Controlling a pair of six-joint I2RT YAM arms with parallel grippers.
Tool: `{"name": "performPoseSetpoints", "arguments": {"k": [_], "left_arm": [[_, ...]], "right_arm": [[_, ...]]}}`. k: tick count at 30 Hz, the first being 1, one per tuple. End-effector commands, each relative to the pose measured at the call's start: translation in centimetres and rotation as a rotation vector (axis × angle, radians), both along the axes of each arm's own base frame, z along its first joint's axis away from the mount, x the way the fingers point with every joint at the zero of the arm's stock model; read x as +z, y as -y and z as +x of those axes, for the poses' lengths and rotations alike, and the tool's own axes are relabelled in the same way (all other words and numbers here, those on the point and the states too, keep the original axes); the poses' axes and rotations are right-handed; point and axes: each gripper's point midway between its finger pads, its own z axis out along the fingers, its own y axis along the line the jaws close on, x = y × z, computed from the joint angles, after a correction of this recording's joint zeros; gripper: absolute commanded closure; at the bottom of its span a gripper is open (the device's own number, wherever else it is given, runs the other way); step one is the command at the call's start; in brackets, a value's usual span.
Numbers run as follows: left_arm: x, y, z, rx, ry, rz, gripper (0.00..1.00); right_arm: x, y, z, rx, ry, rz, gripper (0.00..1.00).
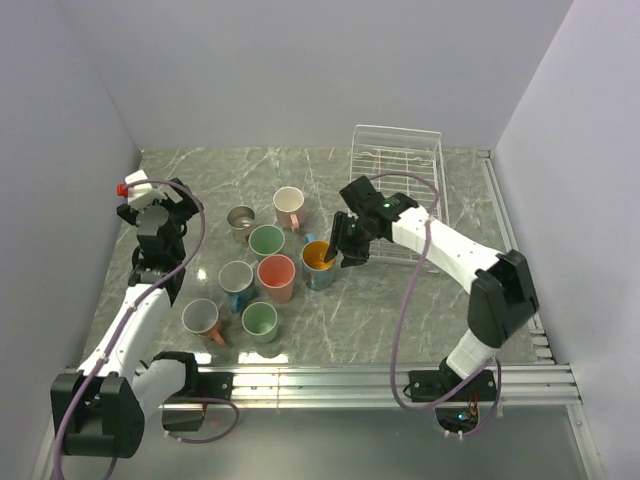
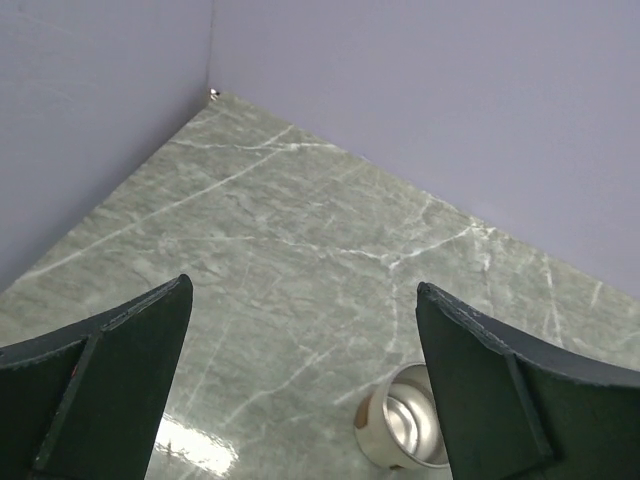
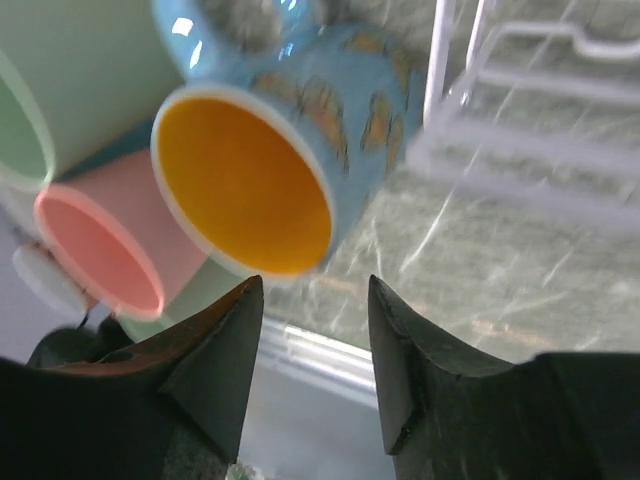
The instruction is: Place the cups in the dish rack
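Eight cups (image 1: 262,268) are gathered on the table (image 1: 400,300), all upright and all outside the dish rack (image 1: 396,190), which is set against the back wall at the right.

The cluster is laid out as follows:
- At the back, a metal cup (image 1: 240,220) and a pale pink cup (image 1: 289,205) are seen.
- Before them stands a green cup (image 1: 266,240).
- Next come a grey cup (image 1: 236,277), a salmon cup (image 1: 276,276) and a blue cup (image 1: 318,264) with an orange inside.
- Nearest the arms are a grey cup with an orange handle (image 1: 202,318) and a second green cup (image 1: 260,320).

The blue cup is the one closest to the rack, with bare table between the two.

The right gripper (image 1: 338,252) is held low at the blue cup's right side, between it and the rack. From above, one finger appears to be at the rim, though contact cannot be confirmed. In the right wrist view the gripper (image 3: 310,290) is seen spread, with nothing between its fingers. The blue cup (image 3: 260,170) fills the view just beyond the tips, with the salmon cup (image 3: 100,250) beside it and the rack's white bars (image 3: 520,150) blurred to the right.

The left gripper (image 1: 172,205) is raised at the table's left side, well apart from most cups. In the left wrist view it (image 2: 300,290) is spread wide over bare table, and the metal cup (image 2: 405,430) is partly hidden by one finger.
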Motion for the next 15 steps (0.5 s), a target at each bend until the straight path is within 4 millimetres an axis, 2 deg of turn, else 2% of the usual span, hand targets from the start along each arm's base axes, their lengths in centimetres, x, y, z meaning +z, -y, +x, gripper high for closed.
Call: {"name": "performPoseSetpoints", "arguments": {"k": [1,3,8,14,15], "left_arm": [[2.9,0.5,-0.3,-0.001,0.027,-0.077,0.01],[4.2,0.7,-0.2,-0.010,0.044,-0.097,0.01],[6.6,1.5,-0.6,-0.046,0.088,-0.125,0.01],[8.3,2.3,-1.7,-0.090,0.110,-0.070,0.01],[8.6,2.4,-1.8,-0.094,0.110,-0.070,0.01]], "right_arm": [[0.2,-0.3,1.9,-0.023,0.066,-0.081,0.50],[-0.9,-0.3,2.6,-0.023,0.066,-0.122,0.55],[-3.1,-0.8,3.4,0.014,0.082,-0.212,0.59],[-4.6,-1.6,2.4,0.048,0.061,-0.233,0.71],[-4.6,-1.9,2.0,0.063,0.060,-0.237,0.77]]}}
